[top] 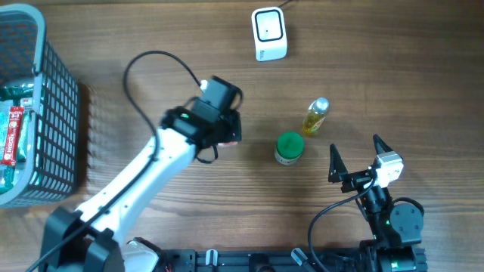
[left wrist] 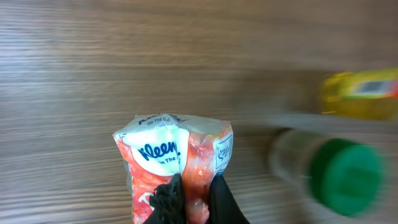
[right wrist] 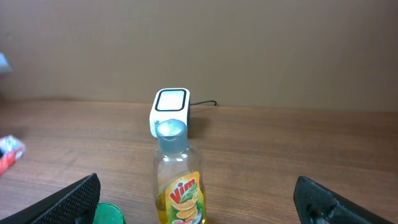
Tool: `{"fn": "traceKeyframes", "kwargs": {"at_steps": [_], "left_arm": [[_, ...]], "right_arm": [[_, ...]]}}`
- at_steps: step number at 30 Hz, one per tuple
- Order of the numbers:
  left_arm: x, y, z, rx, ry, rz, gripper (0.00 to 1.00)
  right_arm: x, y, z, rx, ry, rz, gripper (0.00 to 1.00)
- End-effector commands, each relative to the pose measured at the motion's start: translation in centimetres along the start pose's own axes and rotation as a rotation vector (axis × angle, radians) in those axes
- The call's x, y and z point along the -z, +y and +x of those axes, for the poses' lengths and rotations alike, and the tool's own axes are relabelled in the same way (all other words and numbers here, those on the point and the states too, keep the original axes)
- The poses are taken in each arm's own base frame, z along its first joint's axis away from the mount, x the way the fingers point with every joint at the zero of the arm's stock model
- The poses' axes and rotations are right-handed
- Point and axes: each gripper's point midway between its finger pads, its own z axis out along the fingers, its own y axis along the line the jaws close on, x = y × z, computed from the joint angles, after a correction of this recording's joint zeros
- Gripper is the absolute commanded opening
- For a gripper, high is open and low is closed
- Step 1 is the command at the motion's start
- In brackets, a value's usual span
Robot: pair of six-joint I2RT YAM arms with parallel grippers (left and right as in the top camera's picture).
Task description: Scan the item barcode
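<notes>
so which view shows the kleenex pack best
Left wrist: the tissue pack sits close, label readable, in the left pincer. Overhead shows only a red sliver under that pincer; right wrist, a blurred edge at far left.

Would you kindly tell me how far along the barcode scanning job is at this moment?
Done: the left gripper is shut on the Kleenex pack, so the grasp looks made. In hand: that pack, well short of the scanner. Left: bringing its barcode in front of the scanner. The right gripper is open and holds nothing.
</notes>
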Motion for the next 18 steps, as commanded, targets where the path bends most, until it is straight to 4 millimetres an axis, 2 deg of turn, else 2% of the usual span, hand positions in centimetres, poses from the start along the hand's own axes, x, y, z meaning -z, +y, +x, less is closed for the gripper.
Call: {"fn": "traceKeyframes", "kwargs": {"at_steps": [1, 4, 10, 12, 15, 18], "left_arm": [[-0.3, -2.6, 1.1, 0.087, 0.147, 0.281, 0.04], [-0.6, -3.8, 1.0, 0.092, 0.172, 0.475, 0.04], [-0.3, -2.6, 0.2, 0.129, 0.129, 0.761, 0.04], [-1.5, -1.7, 0.9, 0.135, 0.118, 0.77, 0.04], [-1.8, -2.5, 1.6, 0.103, 0.132, 0.86, 0.04], [-3.5, -2.1, 2.4, 0.147, 0.186, 0.842, 0.04]], "right_arm": [[0.0, 0.1, -0.1, -0.003, -0.005, -0.008, 1.0], [0.0, 0.1, -0.1, -0.003, -0.005, -0.009, 1.0], [0.0, 0.1, -0.1, -0.003, -0.005, -0.009, 1.0], [0.0, 0.1, -0.1, -0.003, -0.005, -0.008, 1.0], [0.0, 0.1, -0.1, -0.003, -0.005, -0.008, 1.0], [0.0, 0.1, -0.1, -0.003, -0.004, -0.009, 1.0]]}}
